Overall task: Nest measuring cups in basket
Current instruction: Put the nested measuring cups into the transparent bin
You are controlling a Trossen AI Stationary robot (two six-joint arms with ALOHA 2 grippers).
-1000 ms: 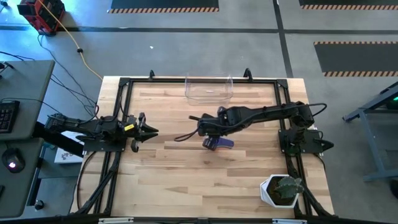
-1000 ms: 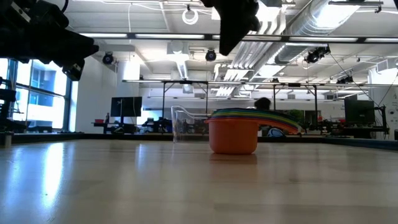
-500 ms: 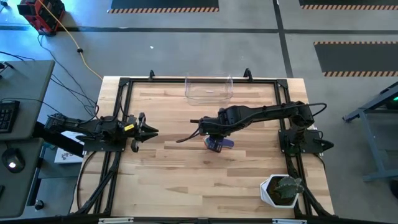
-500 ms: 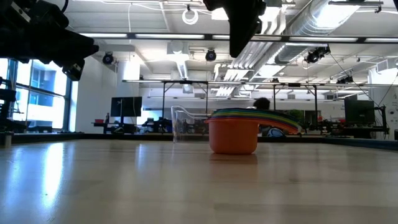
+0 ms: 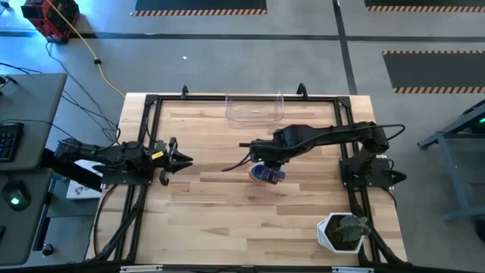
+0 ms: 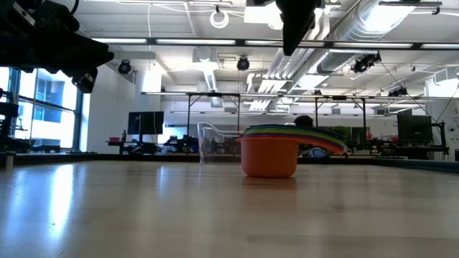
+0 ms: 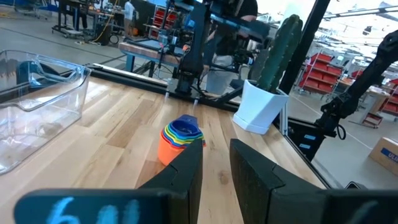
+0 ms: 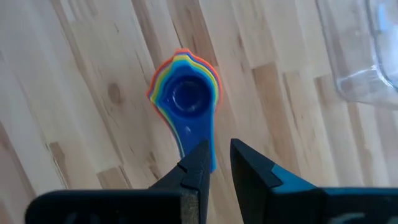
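Right gripper (image 8: 214, 163) shifted rightward above nested round plastic measuring cups (image 5: 263, 174), jaws narrowly parted, left gripper (image 5: 184, 160) likewise, clear basket (image 5: 255, 108) apart.

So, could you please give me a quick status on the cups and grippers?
Right gripper above nested measuring cups, narrow gap between fingers, empty. Left gripper parked at table's left edge. Stack mid-table, not in basket. Path clear.

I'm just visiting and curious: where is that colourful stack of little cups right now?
The measuring cups sit nested on the bare wood near the table's middle in the high view, just below the right pincer and well short of the empty clear basket at the far edge.
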